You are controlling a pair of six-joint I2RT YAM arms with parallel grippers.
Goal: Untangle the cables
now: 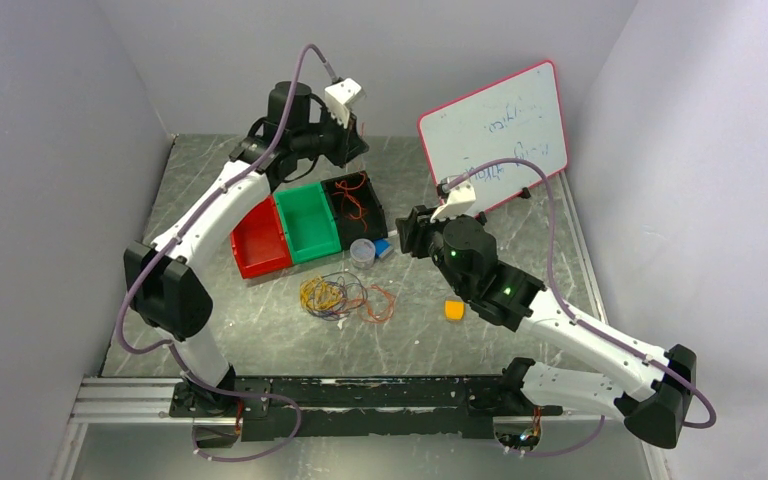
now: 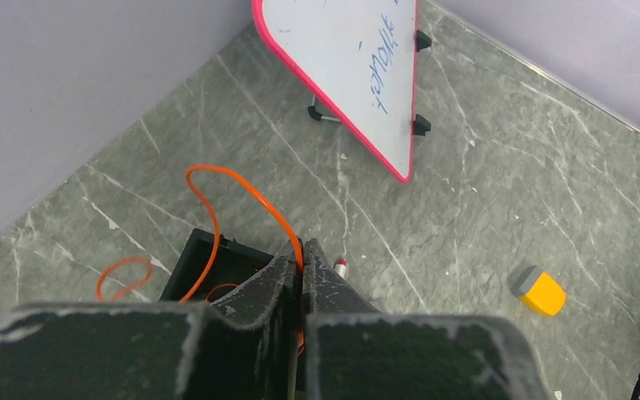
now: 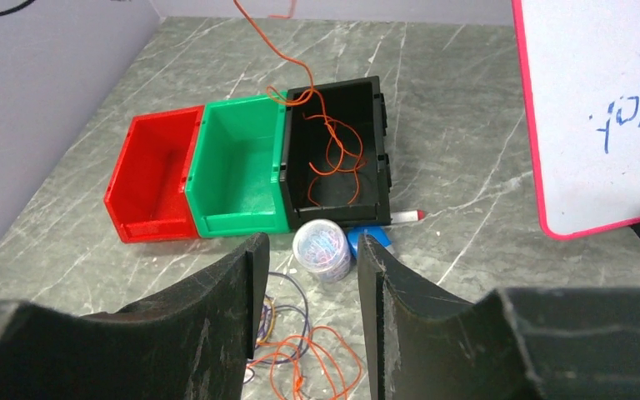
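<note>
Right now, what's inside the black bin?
Loops of orange cable lie in the black bin, with one strand rising out to the left end effector gripping it. The floor just behind the front lip is hidden.

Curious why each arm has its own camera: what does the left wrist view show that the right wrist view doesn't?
Left wrist only: the left gripper shut on a thin orange cable, and a small yellow block with a grey end. Right wrist only: a red plastic bin, a green plastic bin, a clear jar of coloured clips, a loose cable tangle, the open right gripper. Both: the black plastic bin, the pink-framed whiteboard, that orange cable.
</note>
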